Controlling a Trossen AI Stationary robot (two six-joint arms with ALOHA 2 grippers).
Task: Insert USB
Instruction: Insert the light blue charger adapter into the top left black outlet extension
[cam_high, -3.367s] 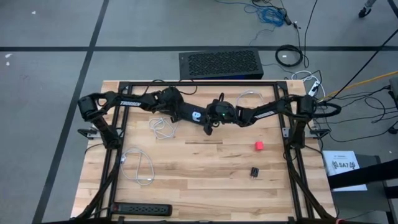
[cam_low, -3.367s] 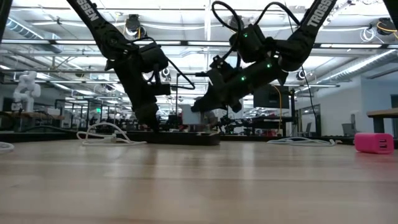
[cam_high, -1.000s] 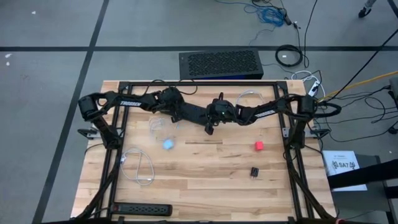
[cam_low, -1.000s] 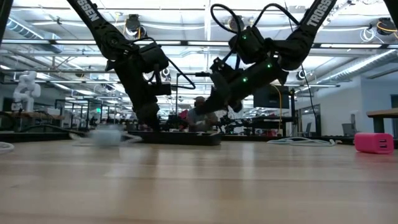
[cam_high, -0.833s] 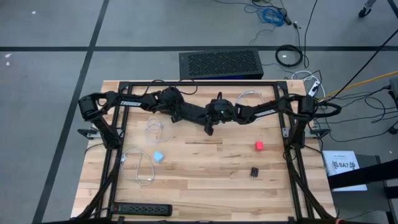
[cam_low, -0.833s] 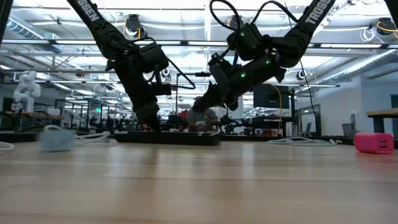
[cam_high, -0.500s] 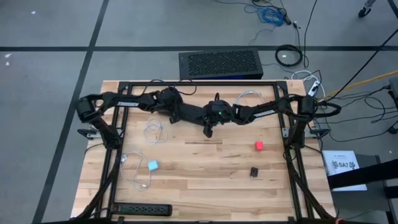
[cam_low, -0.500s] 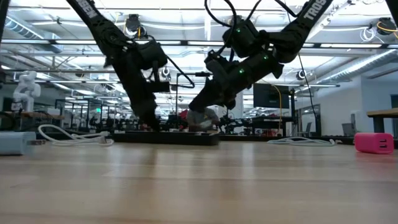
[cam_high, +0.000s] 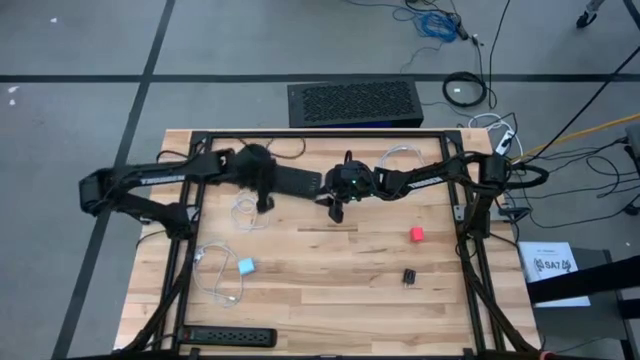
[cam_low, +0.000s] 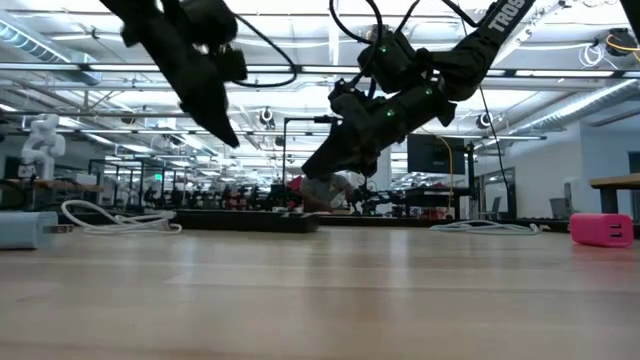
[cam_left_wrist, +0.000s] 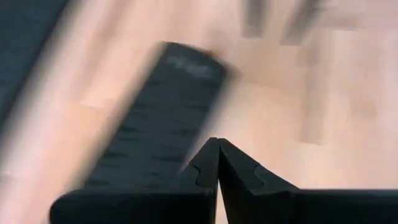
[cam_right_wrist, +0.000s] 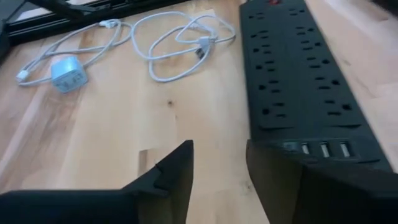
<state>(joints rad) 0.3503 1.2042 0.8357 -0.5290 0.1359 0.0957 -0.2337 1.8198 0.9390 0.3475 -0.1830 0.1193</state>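
Note:
A black power strip lies flat at the table's far middle, its row of USB ports at the end nearest my right gripper. A loose white USB cable lies coiled on the wood to its left. A light blue charger block with its own white cable rests nearer the front left. My right gripper stands open, low, beside the strip's USB end, with bare wood between its fingers. My left gripper is shut, empty and raised above the strip's left end.
A red block and a small black part lie right of centre. A second black power strip lies along the near left edge. The black frame rail runs along the far edge. Bare wood spans the near middle.
The blue charger has slid across the wood from just in front of the far strip toward the near left, and now lies still by the cable there. My left gripper has risen and pulled back toward the table's left, clear of the strip.

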